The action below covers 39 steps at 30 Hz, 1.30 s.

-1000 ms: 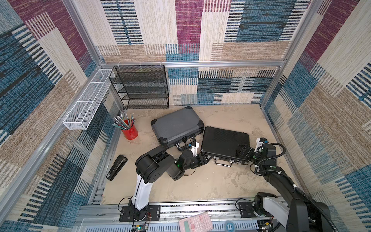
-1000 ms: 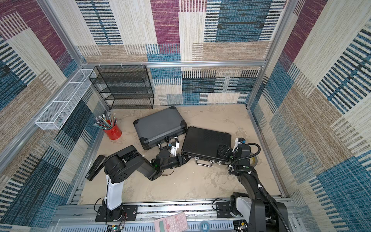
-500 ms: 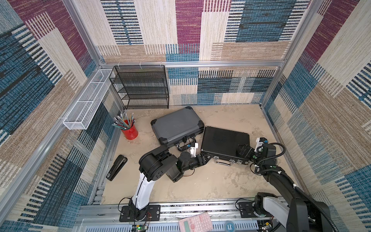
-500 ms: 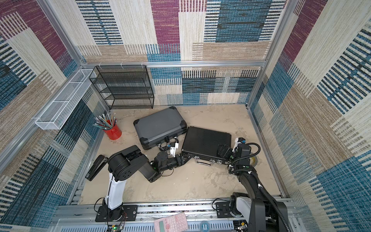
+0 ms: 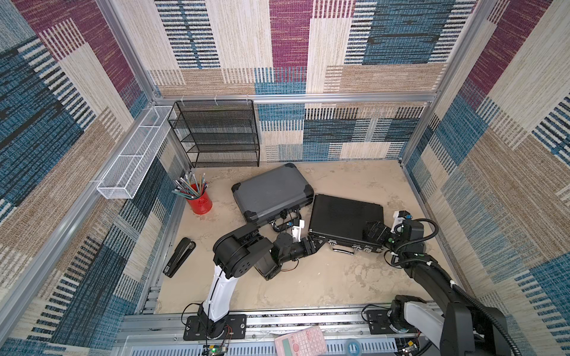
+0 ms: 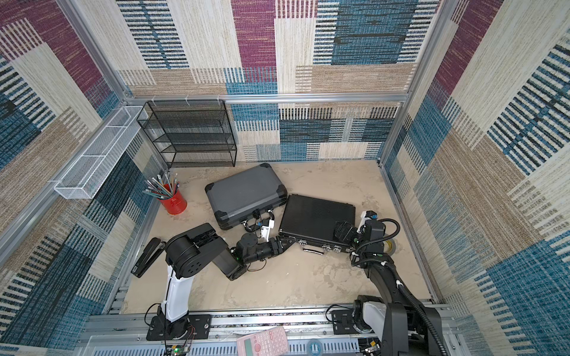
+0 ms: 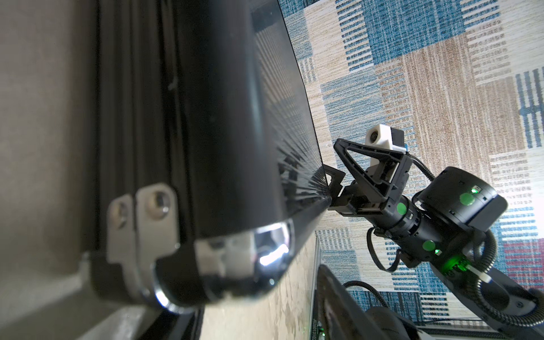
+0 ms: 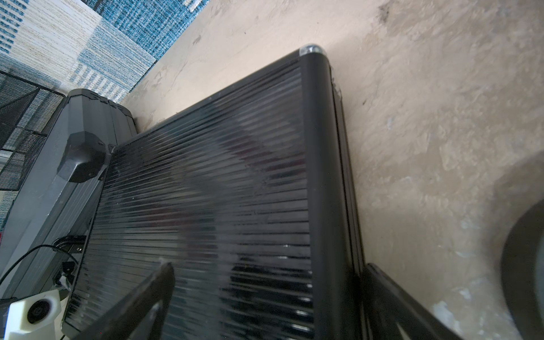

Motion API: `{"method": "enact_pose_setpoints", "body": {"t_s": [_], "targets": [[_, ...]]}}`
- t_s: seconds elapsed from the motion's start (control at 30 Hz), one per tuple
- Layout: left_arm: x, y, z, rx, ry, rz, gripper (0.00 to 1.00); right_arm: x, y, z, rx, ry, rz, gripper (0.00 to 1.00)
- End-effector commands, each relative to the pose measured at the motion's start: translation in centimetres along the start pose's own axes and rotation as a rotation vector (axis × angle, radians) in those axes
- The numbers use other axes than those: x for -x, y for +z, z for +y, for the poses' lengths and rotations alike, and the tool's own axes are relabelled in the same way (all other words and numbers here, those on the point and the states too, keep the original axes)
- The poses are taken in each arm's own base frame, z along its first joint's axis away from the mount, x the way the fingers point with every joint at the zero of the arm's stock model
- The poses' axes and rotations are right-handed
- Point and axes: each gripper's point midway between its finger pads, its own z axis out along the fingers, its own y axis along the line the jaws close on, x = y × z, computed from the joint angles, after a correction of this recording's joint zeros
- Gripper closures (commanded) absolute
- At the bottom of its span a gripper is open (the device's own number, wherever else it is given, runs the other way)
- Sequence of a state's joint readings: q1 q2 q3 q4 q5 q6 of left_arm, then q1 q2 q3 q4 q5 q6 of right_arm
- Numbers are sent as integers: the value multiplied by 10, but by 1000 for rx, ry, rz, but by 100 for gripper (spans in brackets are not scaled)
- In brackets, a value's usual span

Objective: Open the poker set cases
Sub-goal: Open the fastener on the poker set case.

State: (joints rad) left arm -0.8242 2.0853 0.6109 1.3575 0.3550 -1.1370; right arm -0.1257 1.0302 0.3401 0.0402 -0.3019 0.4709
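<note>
Two poker set cases lie shut on the floor. The grey case with black corner caps sits at the back. Against its right side lies the slimmer black case. My left gripper is low at the black case's front left corner. Its jaws are apart, and one finger stands clear of the corner. My right gripper is open wide astride the black case's front right corner, one finger over the ribbed lid, the other just outside the case's right end.
A black wire-mesh shelf stands at the back left, a red pencil cup in front of it. A white wire basket hangs on the left wall. A stapler lies left of my left arm; a tape roll lies by my right wrist.
My left arm's elbow has shifted a little to the right, while its gripper stays at the black case's corner. The right arm and both cases have not moved.
</note>
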Motion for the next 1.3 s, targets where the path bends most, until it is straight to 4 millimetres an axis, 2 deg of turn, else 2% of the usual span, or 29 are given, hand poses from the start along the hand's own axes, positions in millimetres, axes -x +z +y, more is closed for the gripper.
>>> {"method": "enact_pose_setpoints", "body": {"t_s": [0.0,0.6,0.9,1.27], "targets": [[-1,0,-21,-80,61,18,39,4,0,3,11,7,-8,0],[-3,0,-38,-127,86,46,39,3,2,0,-1,15,-8,0],[-9,-2,-37,-122,69,57,38,3,3,0,-1,25,-8,0],[-6,-8,-40,-114,47,31,37,4,2,-1,-5,23,-13,0]]}}
